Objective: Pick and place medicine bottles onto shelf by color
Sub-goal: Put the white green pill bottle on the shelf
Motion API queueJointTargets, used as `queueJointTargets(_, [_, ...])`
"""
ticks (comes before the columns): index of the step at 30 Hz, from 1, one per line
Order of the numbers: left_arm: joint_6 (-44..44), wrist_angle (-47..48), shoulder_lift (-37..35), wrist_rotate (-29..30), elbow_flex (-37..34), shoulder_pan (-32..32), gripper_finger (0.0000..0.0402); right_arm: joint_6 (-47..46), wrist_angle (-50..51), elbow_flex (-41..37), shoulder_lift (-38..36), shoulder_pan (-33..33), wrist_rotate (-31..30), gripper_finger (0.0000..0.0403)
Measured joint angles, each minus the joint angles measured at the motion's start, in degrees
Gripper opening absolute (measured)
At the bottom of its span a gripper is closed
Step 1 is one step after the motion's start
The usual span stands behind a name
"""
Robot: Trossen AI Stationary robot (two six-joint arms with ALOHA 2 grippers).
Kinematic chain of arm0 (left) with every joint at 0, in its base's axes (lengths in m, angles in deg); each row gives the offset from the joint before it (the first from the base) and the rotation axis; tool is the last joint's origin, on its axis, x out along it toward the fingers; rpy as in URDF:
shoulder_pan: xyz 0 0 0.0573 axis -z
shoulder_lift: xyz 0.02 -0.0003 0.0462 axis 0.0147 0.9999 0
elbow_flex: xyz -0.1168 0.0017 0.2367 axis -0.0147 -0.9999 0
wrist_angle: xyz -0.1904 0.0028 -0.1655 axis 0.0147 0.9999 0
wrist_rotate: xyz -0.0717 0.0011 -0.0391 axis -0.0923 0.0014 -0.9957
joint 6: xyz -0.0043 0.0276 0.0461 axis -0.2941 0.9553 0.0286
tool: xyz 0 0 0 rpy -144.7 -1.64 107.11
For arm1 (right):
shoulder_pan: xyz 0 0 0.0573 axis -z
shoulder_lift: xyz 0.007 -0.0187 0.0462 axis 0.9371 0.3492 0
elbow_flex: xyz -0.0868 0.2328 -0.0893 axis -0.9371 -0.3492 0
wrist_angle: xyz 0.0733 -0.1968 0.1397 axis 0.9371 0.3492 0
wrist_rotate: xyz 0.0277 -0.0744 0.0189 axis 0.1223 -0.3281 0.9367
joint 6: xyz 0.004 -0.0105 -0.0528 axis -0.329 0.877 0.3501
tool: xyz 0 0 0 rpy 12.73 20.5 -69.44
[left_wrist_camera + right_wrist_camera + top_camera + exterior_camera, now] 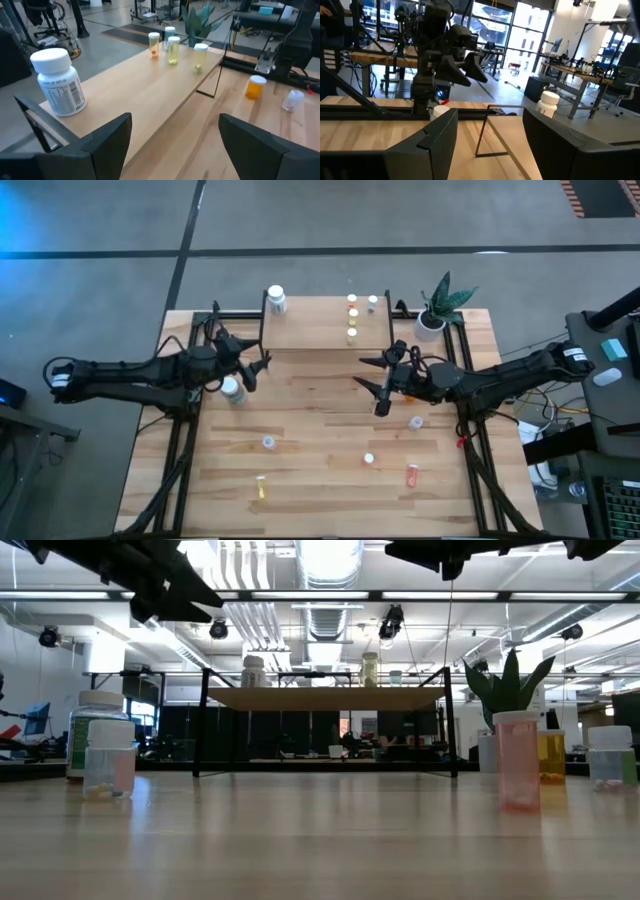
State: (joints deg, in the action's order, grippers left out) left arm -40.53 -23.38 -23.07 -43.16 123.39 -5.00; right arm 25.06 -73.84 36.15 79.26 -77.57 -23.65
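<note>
Wood-topped shelf point(310, 325) carries one large white bottle point(276, 300) at its left end and four small bottles point(352, 317) near its right end.
Left gripper point(262, 366) hangs off the shelf's left front corner, fingers spread, empty; right gripper point(378, 392) hangs before the shelf's right end, fingers apart, empty; loose bottles point(268, 442) lie before the shelf.
</note>
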Motion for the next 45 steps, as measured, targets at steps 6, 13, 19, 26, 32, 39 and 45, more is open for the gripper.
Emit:
queueJointTargets(6, [0.0, 2.0, 0.2, -3.0, -0.1, 0.1, 0.0283, -1.0, 0.6, 0.0, -0.2, 0.0, 0.0, 0.0215])
queueJointTargets(13, [-1.5, 11.5, -0.3, -3.1, 1.1, 0.1, 0.0283, 2.4, 0.6, 0.0, -0.3, 0.0, 0.0, 0.0215])
queueJointTargets(19, [-4.5, 17.9, -0.3, -3.6, 2.1, 0.1, 0.0283, 3.3, 0.5, 0.0, -0.2, 0.0, -0.3, 0.0215])
queueJointTargets(26, [-4.6, 21.7, 0.2, -5.0, 2.3, 0.1, 0.0283, 0.8, 0.5, 0.0, -0.2, 0.0, -0.5, 0.0215])
queueJointTargets(32, [-7.4, 29.0, 0.2, -5.8, 5.5, 0.2, 0.0283, -0.4, 0.6, 0.0, -0.2, 0.0, -0.5, 0.0215])
queueJointTargets(39, [-9.0, 38.9, 1.5, -6.3, 10.1, 0.2, 0.0283, -0.8, 0.6, 0.0, -0.2, 0.0, -0.5, 0.0215])
queueJointTargets(45, [-10.5, 48.1, 4.6, -6.7, 12.5, 0.1, 0.0283, -0.8, 0.6, 0.0, -0.1, 0.0, -0.5, 0.0215])
